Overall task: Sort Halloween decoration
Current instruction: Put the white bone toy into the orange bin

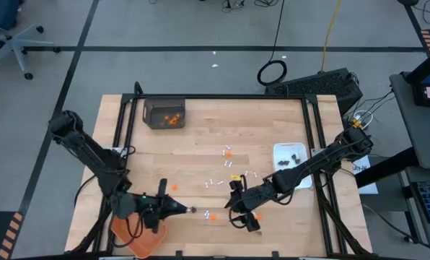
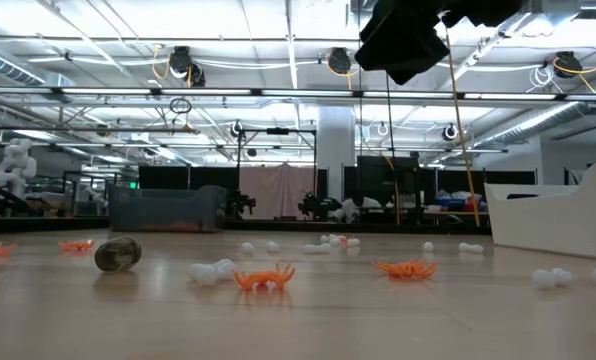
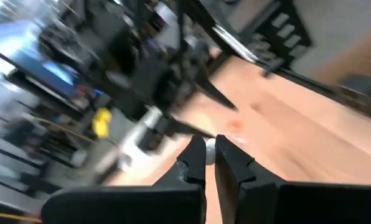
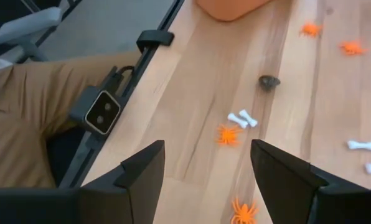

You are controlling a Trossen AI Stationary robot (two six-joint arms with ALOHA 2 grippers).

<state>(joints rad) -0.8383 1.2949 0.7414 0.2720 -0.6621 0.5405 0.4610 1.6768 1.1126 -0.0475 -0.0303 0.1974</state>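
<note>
Halloween decoration pieces lie scattered over the middle of the wooden table [image 1: 200,144]: orange spiders [image 4: 228,135], white sticks [image 4: 243,119] and a dark bit [image 4: 269,81]. My left gripper [image 1: 190,210] reaches in from the table's near left, pointing toward the right edge, shut on a small white piece [image 3: 210,149]. My right gripper [image 1: 238,211] hangs open just right of it, slanting down over the loose pieces; its fingers [image 4: 142,171] stand wide apart above bare wood with nothing between them. More spiders [image 2: 265,277] and white bits [image 2: 213,270] show in the low view. My left gripper pinches the small white piece [image 3: 210,151] between its two fingers at their free ends. The fingers lie nearly level and point toward the table's right edge. Which part of the piece they have is too blurred to tell.
An orange tray [image 1: 139,242] sits at the near left corner under my left arm. A dark bin [image 1: 163,113] holding orange pieces stands at the far left. A white dish [image 1: 292,157] with dark bits is at the right. A person's tan-clad leg [image 4: 23,112] is beside the table.
</note>
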